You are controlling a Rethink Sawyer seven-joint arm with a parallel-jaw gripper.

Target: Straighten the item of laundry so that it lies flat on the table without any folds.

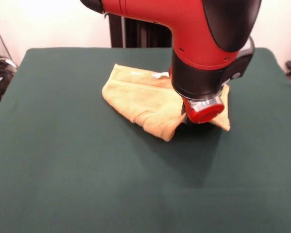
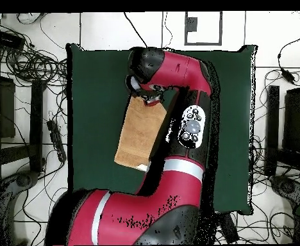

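At centre right of the front view, the arm's wrist hangs low over the towel's (image 1: 145, 99) right end, and the gripper (image 1: 186, 118) is beneath it, closed on the towel. The towel is folded and bunched, its right end held up off the table (image 1: 63, 160), upper middle of frame, white tag (image 1: 161, 74) at its far edge.
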